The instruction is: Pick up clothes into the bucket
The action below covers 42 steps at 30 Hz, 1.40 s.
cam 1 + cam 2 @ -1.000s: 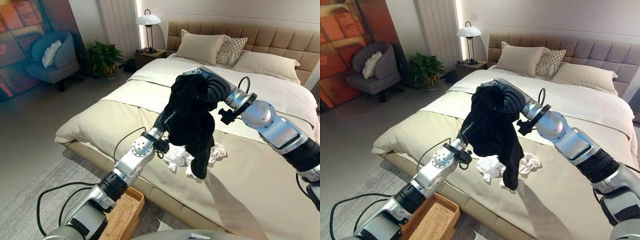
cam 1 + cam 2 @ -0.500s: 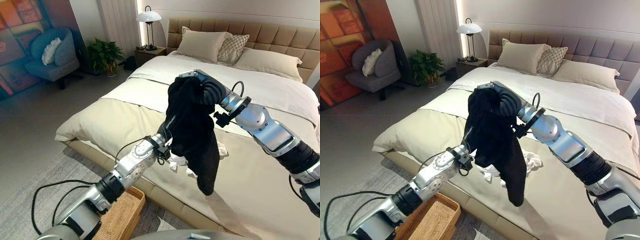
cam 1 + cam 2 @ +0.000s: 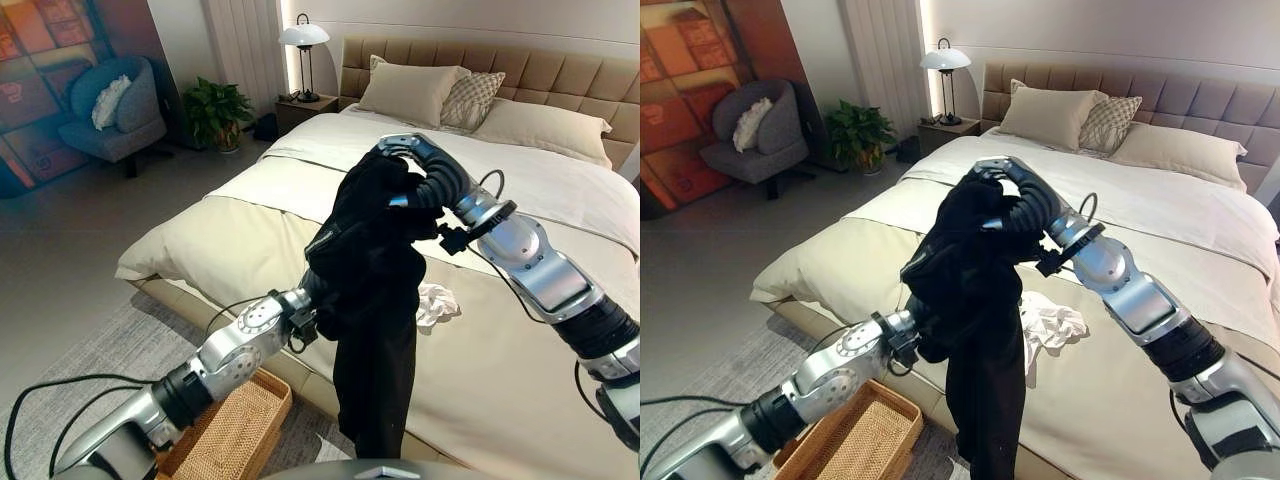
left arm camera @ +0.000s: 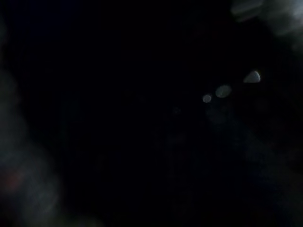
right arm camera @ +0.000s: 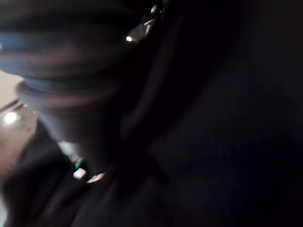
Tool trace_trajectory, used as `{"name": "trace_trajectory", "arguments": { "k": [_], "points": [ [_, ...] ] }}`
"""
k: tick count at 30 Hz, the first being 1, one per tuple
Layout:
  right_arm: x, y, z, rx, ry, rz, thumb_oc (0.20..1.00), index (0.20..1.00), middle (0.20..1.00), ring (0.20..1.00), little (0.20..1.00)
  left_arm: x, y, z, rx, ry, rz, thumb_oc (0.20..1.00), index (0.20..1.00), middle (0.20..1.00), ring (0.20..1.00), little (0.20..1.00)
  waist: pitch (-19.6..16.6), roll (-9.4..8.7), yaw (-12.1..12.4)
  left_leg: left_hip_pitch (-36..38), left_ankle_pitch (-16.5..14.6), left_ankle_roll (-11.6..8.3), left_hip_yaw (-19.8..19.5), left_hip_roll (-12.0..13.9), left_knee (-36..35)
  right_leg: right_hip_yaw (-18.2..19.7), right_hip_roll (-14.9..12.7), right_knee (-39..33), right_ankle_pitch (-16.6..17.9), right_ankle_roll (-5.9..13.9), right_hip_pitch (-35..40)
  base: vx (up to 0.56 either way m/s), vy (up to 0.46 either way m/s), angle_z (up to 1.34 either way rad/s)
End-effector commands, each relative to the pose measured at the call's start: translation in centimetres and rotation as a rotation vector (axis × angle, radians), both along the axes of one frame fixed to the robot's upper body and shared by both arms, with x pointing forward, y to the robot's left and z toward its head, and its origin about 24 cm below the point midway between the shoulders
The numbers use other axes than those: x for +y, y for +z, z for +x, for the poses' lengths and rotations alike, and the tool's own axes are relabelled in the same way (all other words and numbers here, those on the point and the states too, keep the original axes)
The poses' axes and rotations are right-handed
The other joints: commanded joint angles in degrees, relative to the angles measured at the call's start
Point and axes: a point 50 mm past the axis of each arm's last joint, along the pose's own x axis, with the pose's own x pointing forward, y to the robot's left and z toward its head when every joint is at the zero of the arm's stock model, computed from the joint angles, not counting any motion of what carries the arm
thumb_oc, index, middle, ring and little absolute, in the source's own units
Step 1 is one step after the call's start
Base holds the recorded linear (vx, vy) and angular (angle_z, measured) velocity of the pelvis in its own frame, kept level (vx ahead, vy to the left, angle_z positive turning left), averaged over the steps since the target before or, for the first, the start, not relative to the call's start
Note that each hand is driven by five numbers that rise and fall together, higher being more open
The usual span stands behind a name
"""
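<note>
One black cloth garment (image 3: 372,300) hangs above the near edge of the beige bed (image 3: 520,370), draped from the raised right hand (image 3: 405,165), fingers opening at its top. The left hand (image 3: 908,330) is buried in the cloth; its grasp cannot be told. One white crumpled garment (image 3: 435,303) lies on the bed; one woven wicker basket (image 3: 855,440) stands on the floor, near left.

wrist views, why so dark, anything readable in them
Left wrist view: almost black, pressed into the black garment, a few pale glints. Right wrist view: dark, blurred cloth beside the right hand's ribbed cover. Eye views: evenly lit, lamp glowing.
</note>
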Motion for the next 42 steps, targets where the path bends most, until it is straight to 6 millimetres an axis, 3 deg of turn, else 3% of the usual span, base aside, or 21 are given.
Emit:
{"name": "trace_trajectory", "arguments": {
  "k": [1,6,9,10,12,13,14,17,18,21,24,25,27,29,30,31,33,34,35,36,42],
  "points": [
    [-1.5,2.1,-0.3,-0.107,-0.053,0.159,1.000,1.000,1.000,1.000,1.000,2.6,3.8,1.3,-0.104,0.132,-0.180,0.200,0.200,0.200,0.200,0.200,-1.29,-3.24,1.47,0.23,-5.37,1.35,0.00,-2.12,4.23,-1.88,-2.20,5.07,-2.67,1.95,-0.25,0.00,0.000,0.00],
    [-3.4,0.2,-0.3,-0.043,-0.143,0.245,1.000,1.000,1.000,1.000,1.000,5.7,4.4,1.3,-0.138,0.294,-0.222,0.200,0.200,0.200,0.200,0.200,-1.12,-3.37,1.83,0.23,-5.27,1.41,-0.05,-2.17,4.13,-2.06,-2.32,4.93,-2.69,1.86,-0.06,-0.01,-0.001,0.06],
    [-5.9,-3.2,-1.0,0.070,-0.260,0.351,1.000,1.000,1.000,1.000,1.000,9.7,5.0,0.9,-0.230,0.484,-0.166,0.200,0.200,0.200,0.200,0.200,-1.13,-3.38,2.01,0.28,-5.29,1.48,-0.21,-2.30,4.00,-2.22,-2.35,4.76,-2.70,1.82,0.05,0.00,0.002,0.04],
    [-5.9,-3.3,-1.0,0.071,-0.260,0.351,1.000,1.000,1.000,1.000,1.000,9.7,5.0,0.9,-0.230,0.484,-0.165,0.200,0.200,0.200,0.200,0.200,-1.17,-3.41,1.99,0.29,-5.30,1.48,-0.22,-2.31,4.00,-2.23,-2.35,4.76,-2.71,1.82,0.06,0.00,0.007,0.09],
    [-7.7,-6.4,-1.9,0.177,-0.352,0.425,1.000,1.000,1.000,1.000,1.000,12.4,5.8,0.5,-0.316,0.620,-0.135,0.200,0.200,0.200,0.200,0.200,-0.91,-3.26,1.96,0.13,-5.27,1.51,-0.37,-2.45,3.90,-2.34,-2.42,4.81,-2.80,1.75,-0.03,-0.01,0.012,0.06],
    [-7.7,-6.4,-1.9,0.178,-0.352,0.425,1.000,1.000,1.000,1.000,1.000,12.4,5.8,0.4,-0.316,0.620,-0.134,0.200,0.200,0.200,0.200,0.200,-0.96,-3.27,1.94,0.12,-5.28,1.51,-0.39,-2.45,3.91,-2.36,-2.42,4.82,-2.82,1.75,-0.03,-0.01,0.021,0.03],
    [-8.9,-8.9,-2.3,0.260,-0.436,0.453,1.000,1.000,1.000,1.000,1.000,13.7,6.1,0.3,-0.345,0.700,-0.147,0.200,0.200,0.200,0.200,0.200,-0.86,-3.15,1.87,0.06,-5.31,1.48,-0.50,-2.60,3.84,-2.64,-2.48,4.96,-2.94,1.73,-0.18,0.00,0.000,0.00],
    [-10.2,-11.5,-2.6,0.342,-0.532,0.431,1.000,1.000,1.000,1.000,1.000,14.7,7.2,0.0,-0.411,0.765,-0.162,0.200,0.200,0.200,0.200,0.200,-0.63,-3.07,1.94,0.00,-5.38,1.55,-0.64,-2.70,3.87,-2.82,-2.54,5.09,-2.96,1.69,-0.17,0.00,0.013,0.04],
    [-11.2,-15.1,-3.4,0.474,-0.626,0.444,1.000,1.000,1.000,1.000,1.000,15.8,8.3,-0.4,-0.476,0.826,-0.180,0.200,0.200,0.200,0.200,0.200,-0.44,-2.98,2.13,0.00,-5.48,1.61,-0.73,-2.86,3.90,-2.94,-2.64,5.07,-2.89,1.67,-0.14,0.00,0.000,0.00],
    [-11.5,-17.5,-4.1,0.559,-0.669,0.413,1.000,1.000,1.000,1.000,1.000,16.6,9.2,-0.7,-0.530,0.870,-0.181,0.200,0.200,0.200,0.200,0.200,-0.18,-2.83,2.22,0.02,-5.54,1.61,-0.67,-2.91,3.88,-2.94,-2.66,5.13,-2.92,1.69,-0.21,0.00,0.002,0.01],
    [-12.2,-22.8,-6.3,0.762,-0.774,0.354,1.000,1.000,1.000,1.000,1.000,17.9,10.6,-1.1,-0.622,0.943,-0.157,0.200,0.200,0.200,0.200,0.200,0.09,-2.60,2.45,-0.05,-5.60,1.58,-0.66,-2.94,3.91,-3.01,-2.67,5.16,-2.98,1.69,-0.30,0.00,0.005,0.03],
    [-12.0,-25.9,-7.9,0.888,-0.825,0.356,1.000,1.000,1.000,1.000,1.000,18.8,10.9,-1.4,-0.663,1.006,-0.125,0.200,0.200,0.200,0.200,0.200,0.30,-2.46,2.53,-0.01,-5.73,1.58,-0.52,-2.99,4.04,-3.01,-2.65,5.20,-2.98,1.69,-0.28,0.00,0.000,0.00],
    [-11.8,-27.2,-8.8,0.948,-0.834,0.342,1.000,1.000,1.000,1.000,1.000,19.4,11.0,-1.5,-0.688,1.052,-0.084,0.200,0.200,0.200,0.200,0.200,0.42,-2.42,2.53,0.00,-5.87,1.58,-0.47,-2.99,4.23,-2.91,-2.66,5.16,-3.00,1.69,-0.21,0.00,0.000,0.00],
    [-11.0,-31.0,-12.2,1.124,-0.889,0.324,1.000,1.000,1.000,1.000,1.000,21.1,10.9,-1.9,-0.741,1.176,0.027,0.200,0.200,0.200,0.200,0.200,0.66,-2.07,2.51,0.08,-6.17,1.56,-0.22,-2.93,4.50,-2.69,-2.68,5.27,-3.07,1.76,-0.29,0.00,0.000,0.00],
    [-11.0,-31.0,-12.1,1.124,-0.887,0.325,1.000,1.000,1.000,1.000,1.000,21.1,10.9,-2.0,-0.742,1.177,0.028,0.200,0.200,0.200,0.200,0.200,0.66,-2.11,2.49,0.11,-6.20,1.55,-0.20,-2.92,4.51,-2.67,-2.68,5.29,-3.10,1.76,-0.28,0.00,0.000,0.00],
    [-10.7,-33.1,-14.5,1.235,-0.936,0.307,1.000,1.000,1.000,1.000,1.000,21.8,10.4,-2.1,-0.743,1.236,0.086,0.200,0.200,0.200,0.200,0.200,0.70,-1.97,2.36,0.14,-6.33,1.48,-0.08,-2.88,4.64,-2.59,-2.67,5.34,-3.21,1.75,-0.29,0.00,0.000,0.00],
    [-10.4,-33.9,-15.5,1.289,-0.946,0.289,1.000,1.000,1.000,1.000,1.000,22.1,10.2,-2.2,-0.743,1.262,0.108,0.200,0.200,0.200,0.200,0.200,0.80,-2.01,2.30,0.10,-6.38,1.41,-0.02,-2.83,4.72,-2.62,-2.63,5.38,-3.28,1.73,-0.29,0.00,0.000,0.00],
    [-10.1,-35.3,-17.8,1.381,-0.968,0.200,1.000,1.000,1.000,1.000,1.000,22.4,9.7,-2.4,-0.729,1.297,0.103,0.200,0.200,0.200,0.200,0.200,0.98,-2.00,2.25,0.03,-6.42,1.33,0.00,-2.75,4.85,-2.57,-2.58,5.54,-3.35,1.75,-0.43,0.00,0.000,0.00],
    [-10.1,-35.3,-17.8,1.380,-0.967,0.200,1.000,1.000,1.000,1.000,1.000,22.4,9.7,-2.4,-0.729,1.298,0.103,0.200,0.200,0.200,0.200,0.200,0.98,-2.00,2.21,0.02,-6.44,1.33,0.00,-2.74,4.86,-2.58,-2.58,5.55,-3.37,1.74,-0.44,0.00,0.000,0.00],
    [-9.7,-36.2,-19.4,1.448,-0.961,0.098,1.000,1.000,1.000,1.000,1.000,22.8,8.9,-2.5,-0.697,1.328,0.112,0.200,0.200,0.200,0.200,0.200,1.06,-2.04,2.15,0.01,-6.50,1.31,-0.05,-2.68,4.93,-2.57,-2.56,5.67,-3.49,1.72,-0.47,0.00,0.000,0.00],
    [-9.4,-37.2,-22.5,1.537,-0.989,0.028,1.000,1.000,1.000,1.000,1.000,24.0,6.2,-2.7,-0.606,1.428,0.244,0.200,0.200,0.200,0.200,0.200,1.10,-2.21,1.56,0.33,-6.73,1.20,0.28,-2.59,4.96,-2.41,-2.51,5.71,-3.75,1.73,-0.27,0.00,0.000,0.00]
  ]
}}
